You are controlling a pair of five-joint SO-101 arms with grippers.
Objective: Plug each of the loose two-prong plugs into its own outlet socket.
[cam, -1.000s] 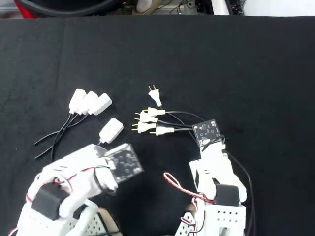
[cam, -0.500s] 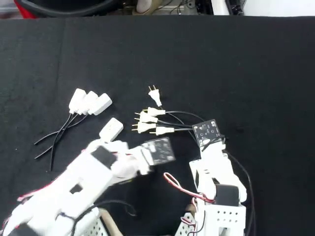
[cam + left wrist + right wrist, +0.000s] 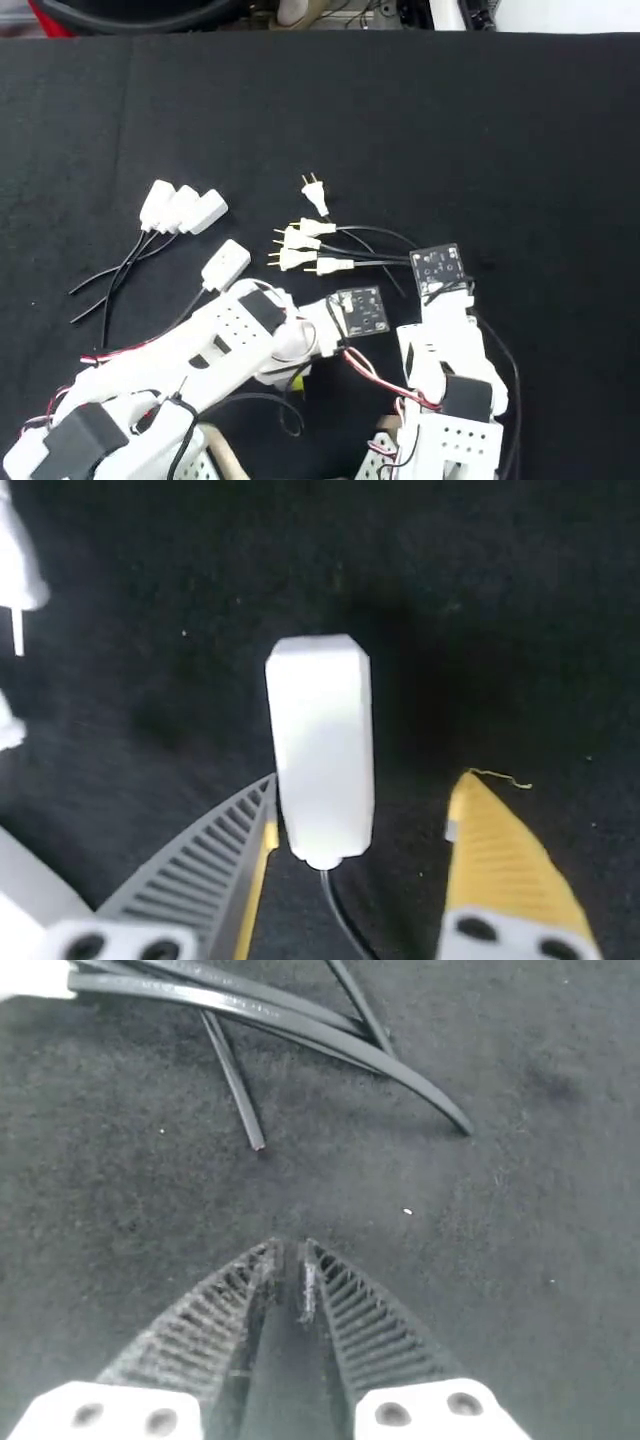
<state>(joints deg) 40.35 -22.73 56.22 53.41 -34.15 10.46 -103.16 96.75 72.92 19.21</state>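
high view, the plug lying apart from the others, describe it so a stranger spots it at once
On the black table, near the middle, four white two-prong plugs fan out with prongs aimed sideways at the sockets. Just past them on the far side lies the lone plug; its prongs alone point toward the table's far edge.

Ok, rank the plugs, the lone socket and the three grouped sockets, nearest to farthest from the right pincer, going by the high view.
1. Plugs: mid-table, just left of the right pincer.
2. Lone socket: farther left, past the plugs.
3. Grouped sockets: farthest, up and to the left.
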